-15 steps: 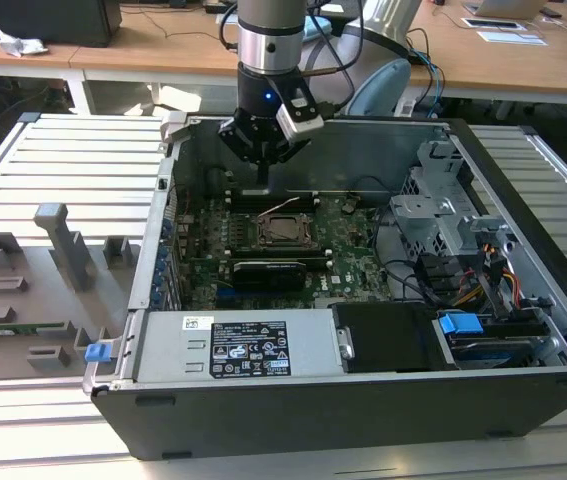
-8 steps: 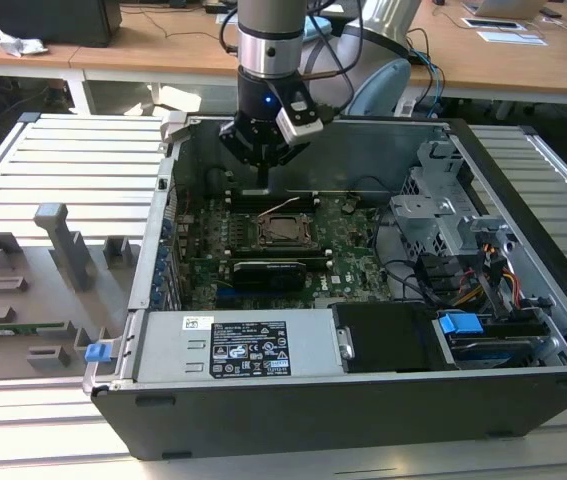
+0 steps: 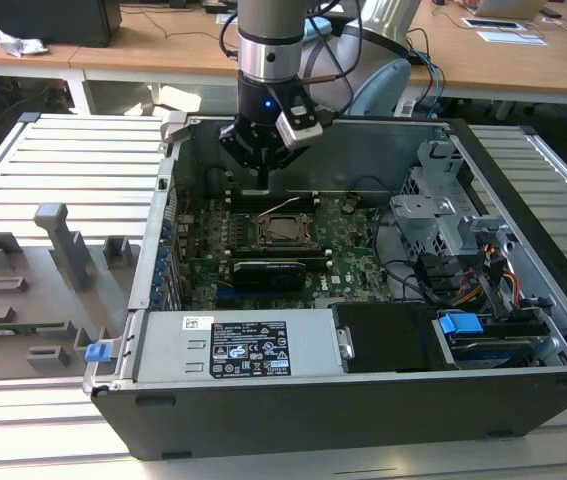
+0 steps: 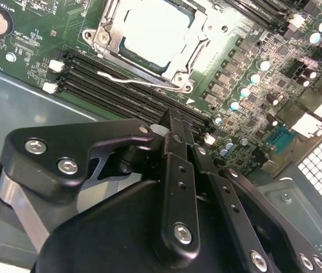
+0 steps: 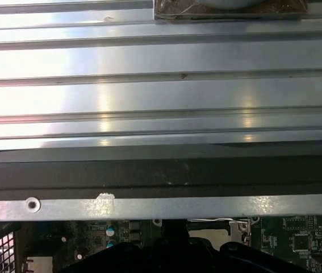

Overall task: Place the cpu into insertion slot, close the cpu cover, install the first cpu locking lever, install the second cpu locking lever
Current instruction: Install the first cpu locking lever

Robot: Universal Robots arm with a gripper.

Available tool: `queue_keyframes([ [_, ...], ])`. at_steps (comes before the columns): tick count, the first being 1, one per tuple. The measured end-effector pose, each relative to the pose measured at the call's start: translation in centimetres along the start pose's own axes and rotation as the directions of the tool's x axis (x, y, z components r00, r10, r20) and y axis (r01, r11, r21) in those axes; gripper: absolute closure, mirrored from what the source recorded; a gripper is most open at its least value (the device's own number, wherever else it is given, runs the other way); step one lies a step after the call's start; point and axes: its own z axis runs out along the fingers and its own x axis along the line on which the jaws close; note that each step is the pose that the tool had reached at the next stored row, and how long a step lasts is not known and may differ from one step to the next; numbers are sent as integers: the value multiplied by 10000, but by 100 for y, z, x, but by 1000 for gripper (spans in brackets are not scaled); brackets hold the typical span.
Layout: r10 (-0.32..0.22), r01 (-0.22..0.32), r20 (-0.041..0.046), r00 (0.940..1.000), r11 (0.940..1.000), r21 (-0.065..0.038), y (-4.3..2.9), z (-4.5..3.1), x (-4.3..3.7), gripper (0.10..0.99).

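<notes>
The gripper (image 3: 263,185) hangs inside the open computer case (image 3: 523,290), in the upper middle of the exterior view, just above the motherboard (image 3: 348,255) and a little beyond the socket. In the second wrist view its black fingers (image 4: 175,170) lie pressed together with nothing between them, so it's closed and carrying nothing, I'd judge because a closed tip suits pushing a thin wire better than pinching it.

Now the socket itself: the cpu (image 4: 155,31) sits in the insertion slot (image 3: 285,231), its dull silver-grey top flat and level near the top centre of the second wrist view. The cpu cover (image 4: 186,54) looks down over it, a silvery frame around the chip's edges, with a screw head at the corner.

Alongside the socket's near edge runs a thin silvery wire, a cpu locking lever (image 4: 135,81), standing up at a slant from the socket's corner, its free end out over the black memory slots (image 4: 121,77). It isn't hooked under its catch.

The gripper tip sits near that lever, over the memory slots, not touching the chip.
</notes>
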Motion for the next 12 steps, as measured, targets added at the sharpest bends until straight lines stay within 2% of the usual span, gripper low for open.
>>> queue_keyframes([
  [6, 0, 0, 0, 10000, 10000, 0, 0, 27, 0, 980],
  [12, 0, 0, 1, 10000, 10000, 0, 0, 105, -1, 980],
])
